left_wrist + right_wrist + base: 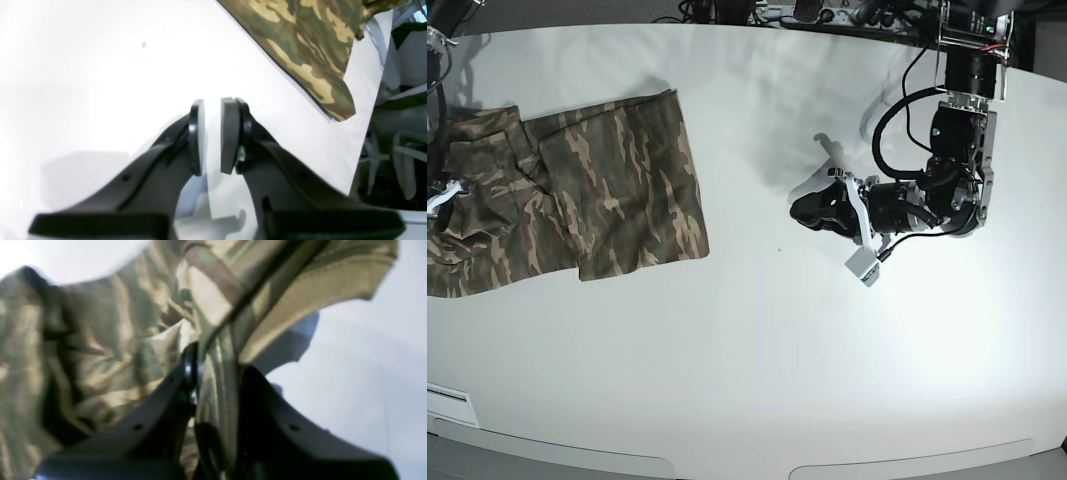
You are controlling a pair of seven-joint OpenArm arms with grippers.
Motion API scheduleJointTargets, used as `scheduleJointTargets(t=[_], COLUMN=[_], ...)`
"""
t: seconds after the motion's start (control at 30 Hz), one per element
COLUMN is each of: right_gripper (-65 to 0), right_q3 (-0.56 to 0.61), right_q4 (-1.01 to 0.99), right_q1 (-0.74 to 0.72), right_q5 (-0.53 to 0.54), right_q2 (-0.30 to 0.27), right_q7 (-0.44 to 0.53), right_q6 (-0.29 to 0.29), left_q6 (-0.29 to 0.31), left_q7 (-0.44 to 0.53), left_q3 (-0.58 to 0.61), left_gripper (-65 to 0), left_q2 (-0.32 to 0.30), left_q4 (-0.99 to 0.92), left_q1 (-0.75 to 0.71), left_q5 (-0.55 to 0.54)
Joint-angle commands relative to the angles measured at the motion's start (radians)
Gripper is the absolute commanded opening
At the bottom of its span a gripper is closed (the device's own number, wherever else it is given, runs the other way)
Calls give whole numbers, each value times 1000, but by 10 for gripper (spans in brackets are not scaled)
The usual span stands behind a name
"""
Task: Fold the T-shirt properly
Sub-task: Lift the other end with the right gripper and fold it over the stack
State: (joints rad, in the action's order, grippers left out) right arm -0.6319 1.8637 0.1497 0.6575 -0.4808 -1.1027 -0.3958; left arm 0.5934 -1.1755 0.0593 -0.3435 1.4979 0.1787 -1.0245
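Base view: short-sleeved cloth T-shirt in woodland camouflage of brown, tan and dark green (pixel 577 195) lies partly folded at one end of the plain white tabletop (pixel 757 370). Left gripper (pixel 812 212) hangs over bare table, well apart from the garment.

Left wrist view: left gripper (pixel 212 136) with its dark jaws a narrow gap apart, flat grey pads (pixel 230 136) facing each other, nothing between them. Only white surface lies ahead of the jaws; a straight folded edge and one corner of the camouflage cloth (pixel 307 53) sit far beyond them and off to one side.

Right wrist view: right gripper (pixel 217 386) pinches a bunched fold of the T-shirt (pixel 100 350) between its jaws. Cloth runs straight up out of the jaws and spills in creases to one side; a tan ribbed band (pixel 317 280) arches beyond and above them. Picture is blurred, so which part of the shirt is pinched cannot be told.

Judgement: step in hand looks like carrying the pinched portion over onto the flat body.

- Keep the pinch firm and lift only enough that the cloth clears the layer below.
- Travel square to the existing straight edge, so the new fold lands parallel.
- Lay the cloth down before letting go; the creases beside the jaws will set in otherwise.
- The empty left gripper could pin the flat part against dragging.
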Motion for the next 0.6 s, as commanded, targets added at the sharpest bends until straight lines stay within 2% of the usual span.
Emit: scheduleJointTargets(t=[0.0,0.13,0.33,0.4,0.57], right_gripper=[-650,-650,-650,-650,-650], right_q3=[-9,-9,-9,-9,-8], right_q4=[47,122,127,127,126], right_q1=[-9,-9,-9,-9,-9], right_q5=[55,309,666,729,737], right_q2=[-6,54,106,124,191], right_q7=[11,-100,-249,-269,-271], right_q6=[-18,-110,-221,-233,-273], left_q6=[10,10,10,10,10], left_q7=[15,15,19,19,19], left_q3=[-7,-7,-7,-7,-7], left_gripper=[-544,-544,-544,-544,-544], left_q2=[-5,-5,-5,-5,-5], left_q4=[15,15,15,15,15], left_q1=[17,16,16,16,16], left_q5=[-32,-36,-43,-44,-93])
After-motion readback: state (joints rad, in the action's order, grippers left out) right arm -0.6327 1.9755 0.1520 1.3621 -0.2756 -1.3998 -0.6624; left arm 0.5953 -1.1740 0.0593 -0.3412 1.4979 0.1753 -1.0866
